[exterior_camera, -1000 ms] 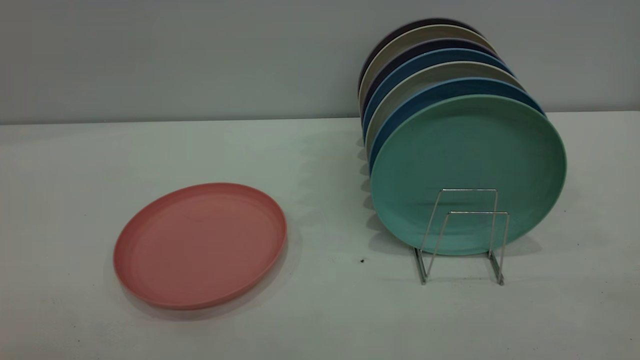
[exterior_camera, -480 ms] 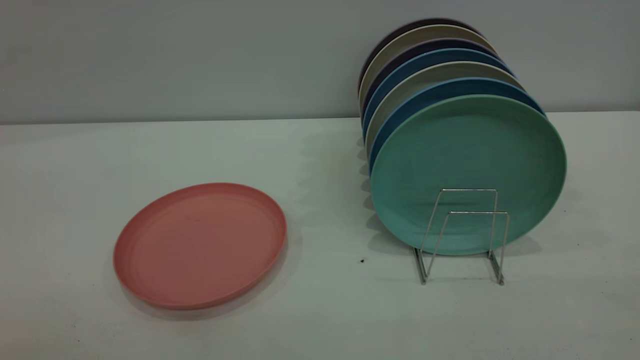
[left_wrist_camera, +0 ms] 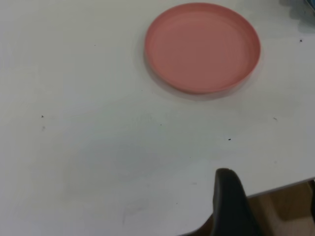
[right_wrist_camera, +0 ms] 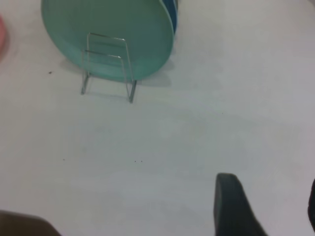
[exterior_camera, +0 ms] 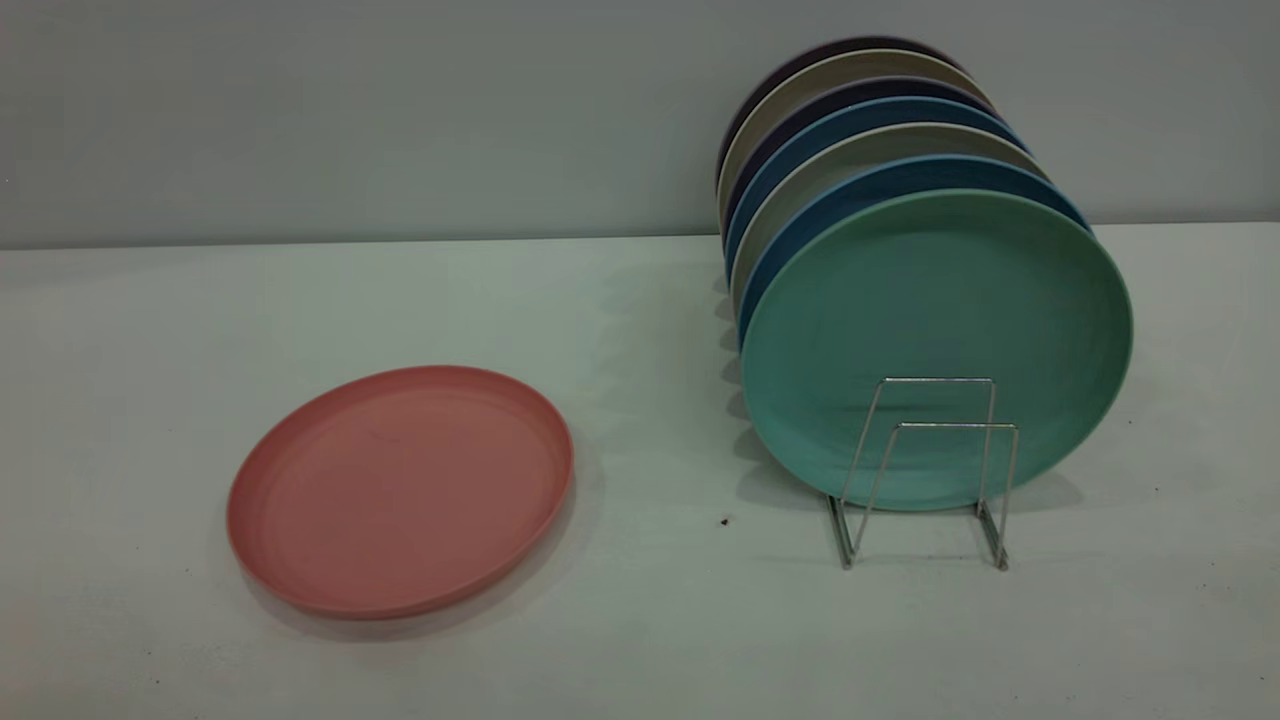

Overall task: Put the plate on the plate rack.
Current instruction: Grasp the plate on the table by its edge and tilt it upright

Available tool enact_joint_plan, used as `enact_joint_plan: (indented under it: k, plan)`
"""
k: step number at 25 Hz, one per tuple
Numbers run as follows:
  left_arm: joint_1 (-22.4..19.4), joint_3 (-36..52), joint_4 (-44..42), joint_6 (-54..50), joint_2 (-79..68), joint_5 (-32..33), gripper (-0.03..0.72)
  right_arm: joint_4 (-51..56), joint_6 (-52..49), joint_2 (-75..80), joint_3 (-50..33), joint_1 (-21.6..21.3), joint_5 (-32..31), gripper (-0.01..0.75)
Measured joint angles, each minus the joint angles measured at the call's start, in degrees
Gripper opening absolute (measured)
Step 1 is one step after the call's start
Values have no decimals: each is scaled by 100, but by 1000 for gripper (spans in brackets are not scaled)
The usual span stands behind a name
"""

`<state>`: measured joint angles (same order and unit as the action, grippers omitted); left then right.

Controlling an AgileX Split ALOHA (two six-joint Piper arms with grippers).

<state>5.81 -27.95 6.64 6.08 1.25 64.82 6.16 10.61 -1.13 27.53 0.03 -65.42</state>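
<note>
The salmon-pink plate (exterior_camera: 400, 490) lies flat on the white table, at the left in the exterior view; it also shows in the left wrist view (left_wrist_camera: 203, 46). The plate rack (exterior_camera: 930, 470) stands at the right, and its two front wire loops hold nothing. My left gripper (left_wrist_camera: 270, 206) is open and empty, well short of the plate and over the table's edge. My right gripper (right_wrist_camera: 270, 206) is open and empty above bare table, some way from the plate rack (right_wrist_camera: 108, 66). Neither gripper shows in the exterior view.
A teal-green plate (exterior_camera: 935, 345) stands upright in the rack just behind the front loops, with several blue, beige and dark plates (exterior_camera: 860, 130) behind it. The table edge (left_wrist_camera: 280, 187) runs close to the left gripper. A grey wall (exterior_camera: 350, 110) backs the table.
</note>
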Motion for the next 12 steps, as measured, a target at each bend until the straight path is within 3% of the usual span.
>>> enact_joint_plan:
  k: [12]
  plan:
    - [0,0,111,13,0,0,425,216,-12,0,0,0,0,384]
